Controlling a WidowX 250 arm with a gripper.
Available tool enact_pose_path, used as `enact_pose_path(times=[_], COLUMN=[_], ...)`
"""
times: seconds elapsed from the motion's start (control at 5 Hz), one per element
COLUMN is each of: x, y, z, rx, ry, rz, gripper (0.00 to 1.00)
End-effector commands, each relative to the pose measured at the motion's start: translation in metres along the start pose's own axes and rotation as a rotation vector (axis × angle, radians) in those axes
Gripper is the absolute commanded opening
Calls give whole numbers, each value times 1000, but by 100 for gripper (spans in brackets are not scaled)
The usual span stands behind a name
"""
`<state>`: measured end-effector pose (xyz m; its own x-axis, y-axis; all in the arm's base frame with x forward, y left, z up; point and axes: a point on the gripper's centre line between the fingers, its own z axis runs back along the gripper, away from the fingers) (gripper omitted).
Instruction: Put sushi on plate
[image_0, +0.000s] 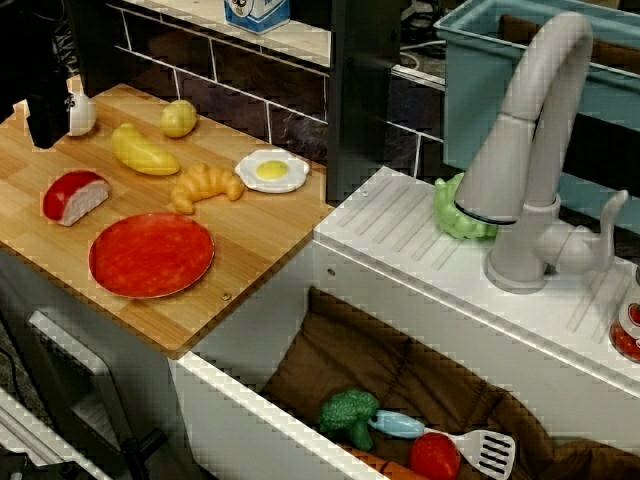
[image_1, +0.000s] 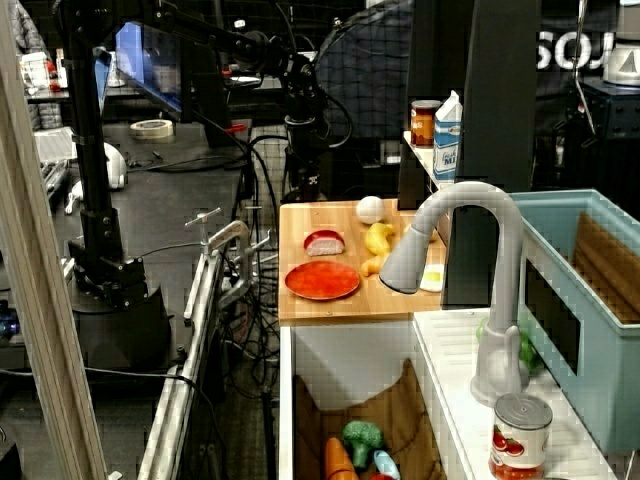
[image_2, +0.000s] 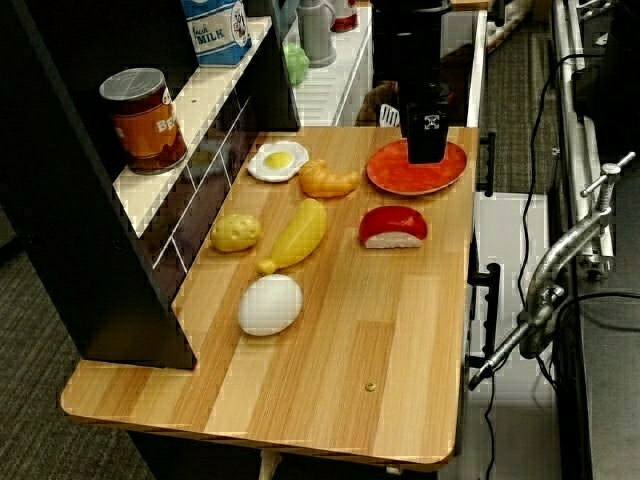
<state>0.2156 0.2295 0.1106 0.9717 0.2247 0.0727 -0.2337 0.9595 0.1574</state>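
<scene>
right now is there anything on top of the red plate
No food lies on the plate; in the view from above its red surface is bare. The sushi sits beside it on the wood. In the end view the gripper covers part of the plate.

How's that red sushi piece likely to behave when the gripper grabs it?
The sushi looks like rigid moulded plastic, so probably stiff and light. Its glossy domed top may slip between fingers. Its flat white base sits flush on the board, so it should not roll.
</scene>
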Motion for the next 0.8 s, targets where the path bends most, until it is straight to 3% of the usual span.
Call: enact_pose_path(times=[0.0, 0.6], x=[0, 9], y=[0, -2], z=[0, -52], rx=[0, 42], ry=[0, -26], rz=[0, 42], gripper=[100, 100])
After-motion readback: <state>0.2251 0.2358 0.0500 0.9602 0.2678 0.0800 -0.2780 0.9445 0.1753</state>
